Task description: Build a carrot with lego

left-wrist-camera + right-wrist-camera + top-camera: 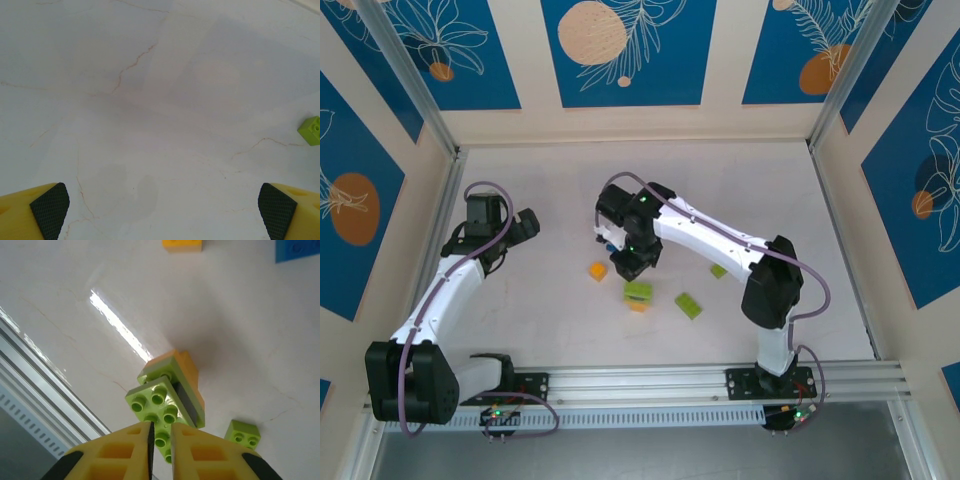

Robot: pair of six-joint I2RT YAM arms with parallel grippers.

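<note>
While the right gripper [161, 432], jaws nearly together, hovers over the lime-and-orange brick stack [167, 392], any sideways nudge may topple it; left gripper [163, 212] wide.

Table [520, 320] left half bare; centre blocked by right arm [710, 235], scattered lego bricks [688, 305].

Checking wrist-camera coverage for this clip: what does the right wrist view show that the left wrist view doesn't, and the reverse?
Right wrist view: the right gripper, fingers a narrow gap apart, at a lime-and-orange stack; also a loose orange brick, a blue brick, a small lime brick and the metal rail.
Left wrist view: the left gripper wide open over bare table, with one lime brick at the right edge.
Both: the pale marbled table, yellow fingers and lime lego; whether it is the same brick I cannot tell.
</note>
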